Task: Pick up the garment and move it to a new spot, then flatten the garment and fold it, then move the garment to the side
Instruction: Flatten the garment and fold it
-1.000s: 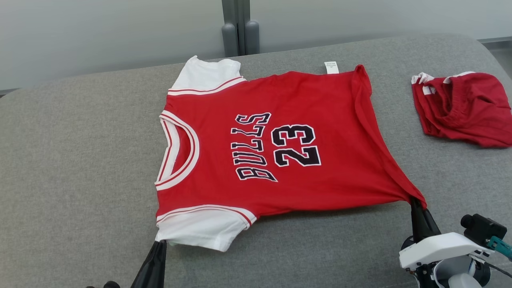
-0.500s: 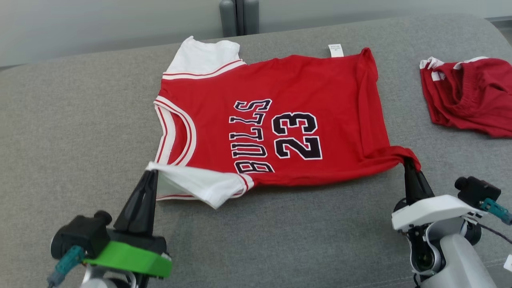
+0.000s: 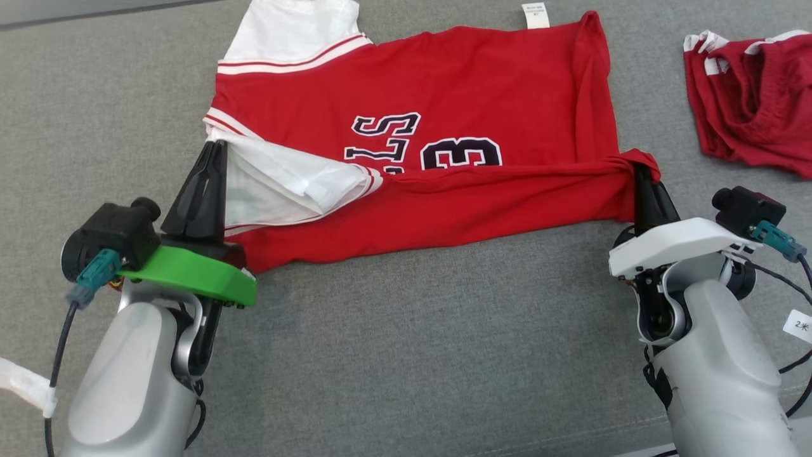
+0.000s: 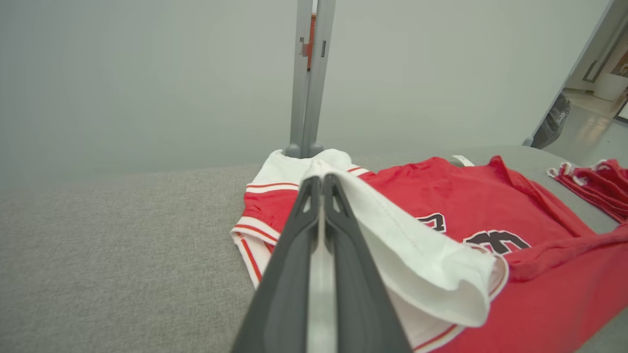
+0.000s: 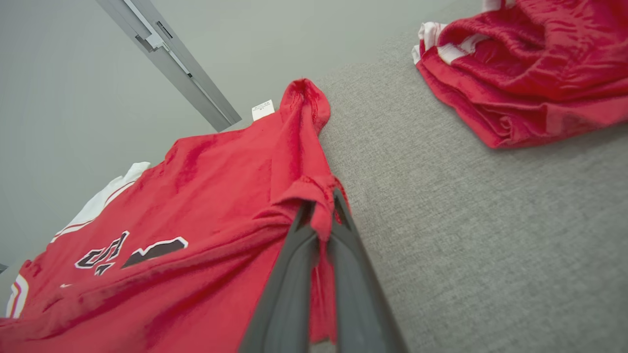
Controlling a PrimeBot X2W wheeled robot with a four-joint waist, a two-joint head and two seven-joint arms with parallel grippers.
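Observation:
The garment [image 3: 457,82] is a red jersey with white sleeves and black lettering, lying on the grey cushioned surface [image 3: 406,355]. Its near half is lifted and folded over the far half, covering part of the lettering. My left gripper [image 3: 214,147] is shut on the near white sleeve [image 4: 417,245], held above the collar area. My right gripper [image 3: 636,168] is shut on the near red hem corner [image 5: 319,196]. In the left wrist view the gripper [image 4: 321,179] pinches the sleeve edge; in the right wrist view the gripper [image 5: 321,198] pinches bunched red cloth.
A second red garment [image 3: 755,95] lies crumpled at the far right of the surface, also in the right wrist view [image 5: 530,73]. A grey post [image 4: 306,78] stands behind the far edge, before a pale wall.
Both grippers have carried the near edge of the garment away from me, over its far half, hiding more lettering. The head camera has tilted down, bringing both arms into view.

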